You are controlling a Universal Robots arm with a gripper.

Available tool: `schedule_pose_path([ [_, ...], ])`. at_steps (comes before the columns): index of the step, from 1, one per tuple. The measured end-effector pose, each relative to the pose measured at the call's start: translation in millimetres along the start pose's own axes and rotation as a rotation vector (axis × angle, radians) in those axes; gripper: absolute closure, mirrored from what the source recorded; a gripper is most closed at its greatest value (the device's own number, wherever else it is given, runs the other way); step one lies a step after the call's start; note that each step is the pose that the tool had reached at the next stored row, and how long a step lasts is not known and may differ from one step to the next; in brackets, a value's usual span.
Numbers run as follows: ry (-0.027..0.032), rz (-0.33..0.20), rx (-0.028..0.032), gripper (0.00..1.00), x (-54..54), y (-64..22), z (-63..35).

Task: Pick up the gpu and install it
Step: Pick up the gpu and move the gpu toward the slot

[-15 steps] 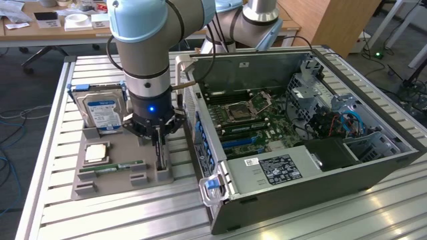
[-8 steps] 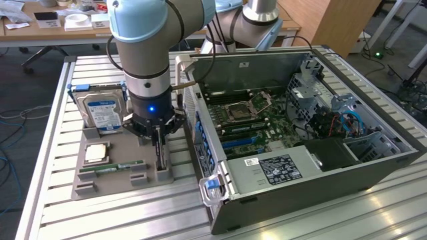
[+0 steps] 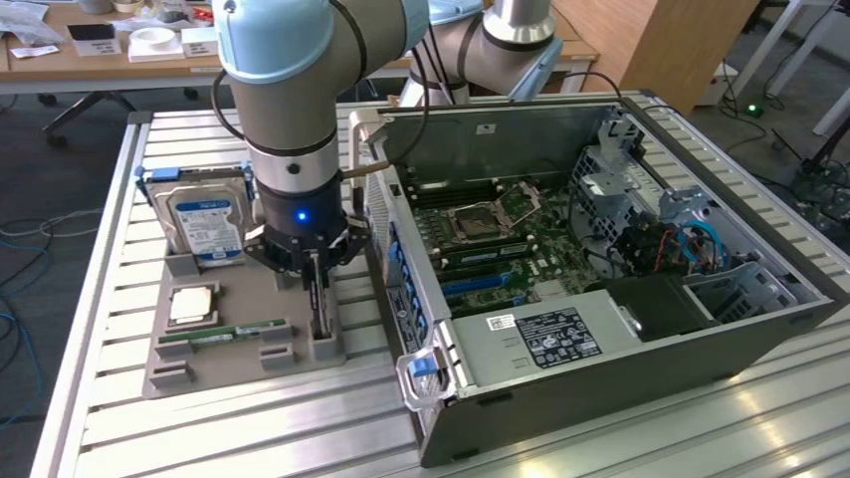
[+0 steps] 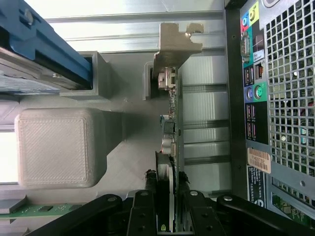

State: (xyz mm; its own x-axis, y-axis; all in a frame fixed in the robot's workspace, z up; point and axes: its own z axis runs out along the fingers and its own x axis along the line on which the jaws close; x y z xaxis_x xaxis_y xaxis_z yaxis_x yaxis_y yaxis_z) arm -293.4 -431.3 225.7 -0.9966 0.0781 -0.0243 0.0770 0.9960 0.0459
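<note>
One robot arm (image 3: pixel 286 100) with grey and pale-blue shells reaches down at the left-centre of the exterior view. Its black gripper (image 3: pixel 314 284) (image 4: pixel 166 179) sits low over a grey printed parts holder (image 3: pixel 226 370) (image 4: pixel 128 132).

1. Task item. The gpu (image 3: pixel 320 321) (image 4: pixel 170 128), a thin dark expansion card seen edge-on, stands upright in a slot at the holder's edge nearest the computer. In the wrist view its silver metal end bracket (image 4: pixel 173 49) rests at the far end of the slot, away from the gripper.
2. End effector. The black fingers (image 4: pixel 147 201) straddle the card, one against each face. They appear clamped on it, and the card remains seated in the holder.
3. Other parts in the holder:
   - A silver hard drive with a blue label (image 3: pixel 202 221) in blue rails occupies the upper part of the holder in the exterior view.
   - A square silver processor (image 3: pixel 194 303) lies flat below the drive.
   - A narrow green memory stick (image 3: pixel 219 337) (image 4: pixel 34 210) lies just below the processor.
4. Chassis. A dark grey open computer case (image 3: pixel 598 398) lies on its side at the exterior view's right, just beside the holder. Its green motherboard (image 3: pixel 492 239) faces up. In the wrist view the case's perforated rear port panel (image 4: pixel 285 98) runs alongside the gpu.
5. Support. Holder and case both rest on a ribbed aluminium table (image 3: pixel 199 430).
</note>
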Motion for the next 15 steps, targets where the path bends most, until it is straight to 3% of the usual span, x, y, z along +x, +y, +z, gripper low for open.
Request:
schedule_pose_path([
  [6,0.0,0.0,0.0,0.73,-0.2,0.4,-8.7],
  [15,0.0,0.0,0.0,0.73,-0.8,1.6,-34.9],
])
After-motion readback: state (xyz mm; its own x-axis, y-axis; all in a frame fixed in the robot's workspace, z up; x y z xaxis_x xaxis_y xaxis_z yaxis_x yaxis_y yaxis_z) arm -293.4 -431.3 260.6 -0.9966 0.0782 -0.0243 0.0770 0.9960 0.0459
